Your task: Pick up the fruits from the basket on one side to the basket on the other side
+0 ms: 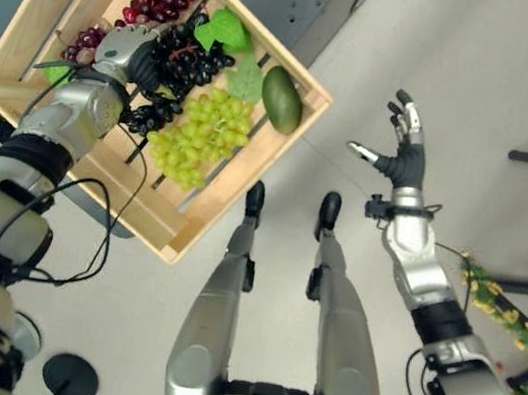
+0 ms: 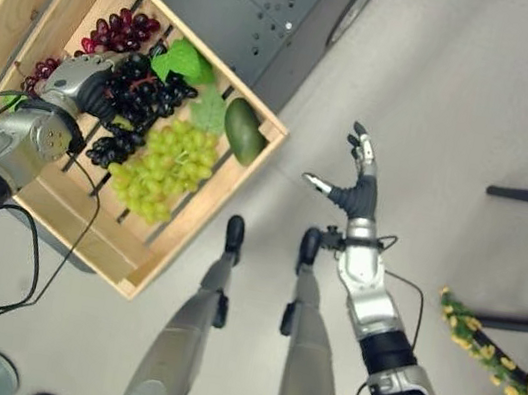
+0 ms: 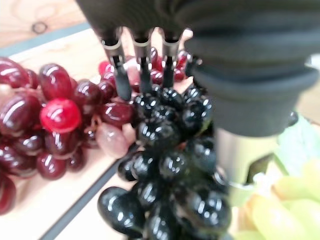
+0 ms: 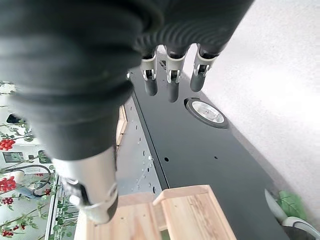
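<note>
Grasp step: your left hand [image 1: 126,51] has fingers open on black grapes [image 1: 181,57] in wooden crate [image 1: 183,230] at far left, right hand [image 1: 403,145] splayed, empty; next lift w/ firm hold.

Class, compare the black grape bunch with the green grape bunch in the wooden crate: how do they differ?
Colour: the black grape bunch is glossy dark, the green grape bunch pale yellow-green. Contact: the left hand rests on the black bunch, fingers reaching into it; nothing touches the green bunch. Position: the green bunch lies nearer the robot than the black one. Both lie in the wooden crate.
</note>
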Robot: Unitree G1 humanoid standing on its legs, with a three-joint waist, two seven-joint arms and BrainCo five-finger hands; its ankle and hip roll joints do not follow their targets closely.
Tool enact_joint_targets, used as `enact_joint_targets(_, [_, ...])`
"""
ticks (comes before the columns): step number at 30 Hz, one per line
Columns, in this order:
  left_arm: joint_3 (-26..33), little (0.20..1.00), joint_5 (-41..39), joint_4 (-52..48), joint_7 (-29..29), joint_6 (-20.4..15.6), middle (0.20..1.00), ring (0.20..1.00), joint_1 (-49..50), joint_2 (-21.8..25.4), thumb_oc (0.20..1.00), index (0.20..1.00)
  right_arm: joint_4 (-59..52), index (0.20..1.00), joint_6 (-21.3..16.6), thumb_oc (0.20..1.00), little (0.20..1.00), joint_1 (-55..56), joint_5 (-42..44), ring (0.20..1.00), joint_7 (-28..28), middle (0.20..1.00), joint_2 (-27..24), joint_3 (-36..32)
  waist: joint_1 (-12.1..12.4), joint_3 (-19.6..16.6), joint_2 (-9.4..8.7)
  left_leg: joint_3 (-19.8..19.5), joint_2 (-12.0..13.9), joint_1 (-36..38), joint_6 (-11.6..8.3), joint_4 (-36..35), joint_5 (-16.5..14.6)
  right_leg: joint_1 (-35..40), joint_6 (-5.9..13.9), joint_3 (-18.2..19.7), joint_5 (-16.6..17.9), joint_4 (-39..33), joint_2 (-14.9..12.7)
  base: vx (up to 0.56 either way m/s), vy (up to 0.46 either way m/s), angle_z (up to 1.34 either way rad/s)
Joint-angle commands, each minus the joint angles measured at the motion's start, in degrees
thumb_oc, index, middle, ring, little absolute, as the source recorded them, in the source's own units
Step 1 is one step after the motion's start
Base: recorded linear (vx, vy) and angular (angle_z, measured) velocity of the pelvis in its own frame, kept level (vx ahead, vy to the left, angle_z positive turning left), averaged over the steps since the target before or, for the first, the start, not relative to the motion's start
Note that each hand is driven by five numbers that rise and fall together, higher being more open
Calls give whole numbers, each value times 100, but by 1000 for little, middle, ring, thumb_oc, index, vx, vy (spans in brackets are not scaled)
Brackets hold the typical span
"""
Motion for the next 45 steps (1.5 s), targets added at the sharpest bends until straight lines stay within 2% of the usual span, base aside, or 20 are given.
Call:
enact_joint_targets(1, [793, 1000, -160, -414, 354, 113, 1000, 1000, 97, 355, 1000, 1000, -367, 1000, -419, 1000, 1000, 157, 28, 1000, -55, 1000, -64, -249, 10, -48, -54, -51, 17, 143, -270, 844, -723, -47, 857, 199, -411, 729, -550, 37, -18, 0])
enact_joint_targets(4, [1614, 1000, -272, -1462, 833, 40, 1000, 1000, 684, 482, 1000, 1000, -400, 1000, -424, 1000, 1000, 215, -81, 1000, -126, 1000, -109, -426, 165, -48, -3, -111, 1, 115, -276, 837, -737, -59, 853, 160, -435, 729, -566, 0, 0, 0])
enact_joint_targets(7, [2838, 1000, -201, -2817, 985, -2, 1000, 1000, 1975, 286, 1000, 1000, -423, 1000, -392, 1000, 1000, 365, -197, 1000, -193, 1000, -154, -619, 260, -48, 60, -151, -8, 102, -285, 835, -756, -45, 821, 124, -462, 722, -565, 0, 0, 0])
enact_joint_targets(10, [3267, 1000, -163, -3158, 1058, -43, 1000, 1000, 2436, 85, 1000, 1000, -428, 1000, -366, 1000, 1000, 390, -222, 1000, -184, 1000, -193, -693, 293, -48, 89, -173, -19, 100, -285, 823, -760, -32, 800, 102, -463, 715, -581, 0, 0, 0])
enact_joint_targets(19, [3972, 1000, -160, -4074, 1065, -181, 1000, 1000, 3309, -233, 1000, 1000, -571, 1000, -350, 1000, 1000, 487, -252, 1000, -101, 1000, -283, -869, 363, -48, 181, -209, -49, 35, -287, 808, -769, -104, 789, 83, -461, 729, -609, 8, 9, 4])
enact_joint_targets(21, [4038, 1000, -28, -4069, 1090, -134, 1000, 1000, 3364, -160, 1000, 1000, -579, 1000, -357, 1000, 1000, 503, -211, 1000, -69, 1000, -303, -888, 364, -48, 197, -217, -59, 31, -285, 818, -778, -105, 784, 88, -468, 741, -610, 0, 0, 0])
enact_joint_targets(25, [3999, 1000, 87, -3894, 1088, -62, 1000, 1000, 3310, 2, 1000, 1000, -633, 1000, -371, 1000, 1000, 517, -155, 1000, -22, 1000, -345, -891, 351, -48, 187, -219, -57, 3, -290, 846, -791, -134, 786, 86, -474, 767, -618, 3, 5, 2])
enact_joint_targets(27, [3835, 1000, 219, -3447, 1050, 43, 1000, 1000, 3120, 299, 1000, 1000, -640, 1000, -382, 1000, 1000, 526, -122, 1000, 5, 1000, -364, -878, 303, -48, 180, -220, -56, -24, -292, 846, -789, -170, 803, 94, -467, 765, -617, 0, 0, 0])
enact_joint_targets(29, [3777, 1000, 233, -3331, 1073, 51, 1000, 1000, 3048, 361, 1000, 1000, -647, 1000, -386, 1000, 1000, 536, -112, 1000, 15, 1000, -367, -870, 292, -48, 176, -218, -53, -31, -294, 842, -786, -178, 807, 99, -466, 761, -615, 0, 0, 0])
enact_joint_targets(32, [3311, 1000, 240, -2680, 1083, 115, 1000, 1000, 2469, 644, 1000, 1000, -632, 1000, -413, 1000, 1000, 551, -30, 1000, 42, 1000, -364, -816, 233, -48, 154, -210, -36, -74, -297, 831, -761, -227, 813, 106, -471, 762, -599, -1, -3, -1])
enact_joint_targets(40, [2339, 1000, 188, -1800, 992, 139, 1000, 1000, 1332, 1160, 1000, 1000, -598, 1000, -488, 1000, 1000, 529, 106, 1000, 35, 1000, -364, -682, 109, -48, 149, -183, -18, -200, -297, 811, -725, -411, 840, 114, -463, 800, -571, 0, 0, 0])
enact_joint_targets(45, [1664, 1000, 165, -1195, 1045, 70, 1000, 1000, 644, 1303, 1000, 1000, -635, 1000, -566, 1000, 1000, 514, 202, 1000, 60, 1000, -355, -589, 41, -48, 32, -169, 25, -289, -275, 817, -712, -552, 861, 134, -426, 836, -531, 0, 0, 0])
